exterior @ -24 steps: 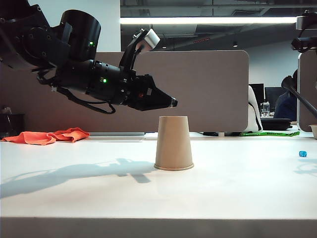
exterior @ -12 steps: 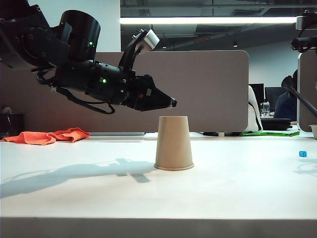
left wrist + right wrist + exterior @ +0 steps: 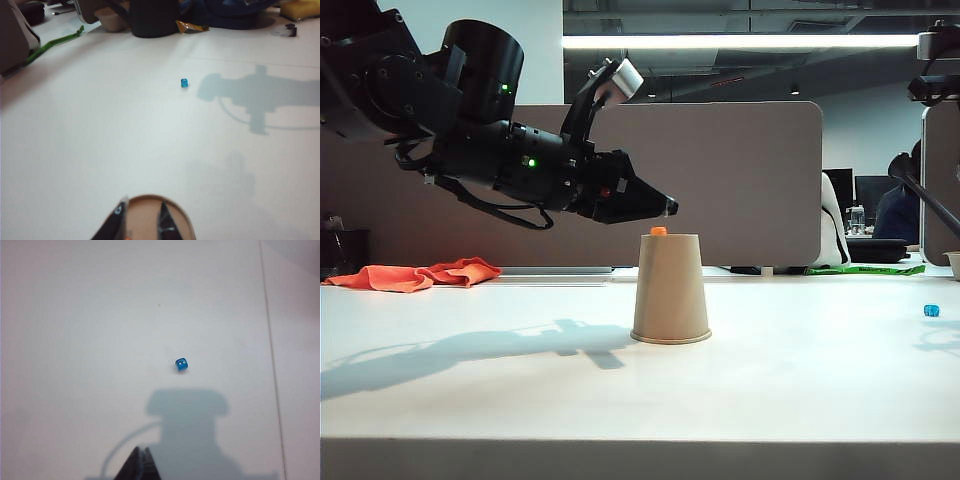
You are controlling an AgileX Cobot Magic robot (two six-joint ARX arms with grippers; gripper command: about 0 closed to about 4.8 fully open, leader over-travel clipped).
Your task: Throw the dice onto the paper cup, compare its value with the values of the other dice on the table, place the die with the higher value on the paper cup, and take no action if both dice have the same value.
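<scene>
the orange die (image 3: 659, 231) sits on the cup (image 3: 670, 290). the left gripper (image 3: 668, 207) hangs just above, fingers a little apart, holding nothing. the right gripper (image 3: 140, 460) is pinched closed over the table (image 3: 100, 315) near the blue die (image 3: 181, 364).

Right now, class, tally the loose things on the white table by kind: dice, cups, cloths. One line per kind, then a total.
Dice: 2, the orange die on top of the paper cup and the blue die on the table
Paper cup: 1
Orange-red cloth: 1
Total: 4

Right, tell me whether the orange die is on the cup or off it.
On. The orange die sits on the upturned cup, just under the left hand, whose fingers stand apart over the cup.
</scene>
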